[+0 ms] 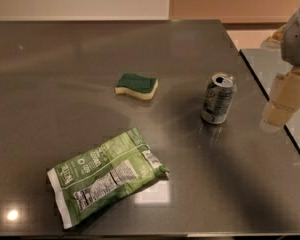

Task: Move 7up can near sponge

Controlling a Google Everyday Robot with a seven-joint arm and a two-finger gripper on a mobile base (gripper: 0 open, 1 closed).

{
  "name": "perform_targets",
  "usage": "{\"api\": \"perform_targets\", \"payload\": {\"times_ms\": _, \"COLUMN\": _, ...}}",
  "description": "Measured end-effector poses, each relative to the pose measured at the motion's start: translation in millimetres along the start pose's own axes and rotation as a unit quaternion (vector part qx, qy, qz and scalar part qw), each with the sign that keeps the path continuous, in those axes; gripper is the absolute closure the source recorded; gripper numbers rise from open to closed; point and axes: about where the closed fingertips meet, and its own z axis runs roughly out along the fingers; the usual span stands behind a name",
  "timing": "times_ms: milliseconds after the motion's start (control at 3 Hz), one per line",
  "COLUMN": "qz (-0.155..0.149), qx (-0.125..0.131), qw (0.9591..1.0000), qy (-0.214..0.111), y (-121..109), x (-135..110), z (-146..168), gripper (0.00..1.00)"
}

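Note:
The 7up can [218, 98] stands upright on the dark grey table [65, 84], right of the middle, its opened silver top showing. The sponge [136, 85], dark green over pale yellow foam, lies flat to the can's left, well apart from it. My gripper [286, 98] hangs at the right edge of the view, cream-coloured, to the right of the can and apart from it, above the table's right edge. It holds nothing that I can see.
A flat green snack bag [106, 175] lies at the front left of the table. The table's right edge [270, 99] runs diagonally just right of the can, with a second surface [262, 64] beyond it.

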Motion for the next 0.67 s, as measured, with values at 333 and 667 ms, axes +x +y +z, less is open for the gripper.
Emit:
{"api": "perform_targets", "payload": {"times_ms": 333, "qz": -0.001, "qx": 0.003, "qw": 0.9997, "qy": -0.023, "y": -9.0, "x": -5.8, "z": 14.1, "gripper": 0.00}}
{"api": "perform_targets", "payload": {"times_ms": 667, "qz": 0.008, "qx": 0.005, "qw": 0.9986, "qy": -0.052, "y": -23.6, "x": -12.1, "z": 34.4, "gripper": 0.00}}
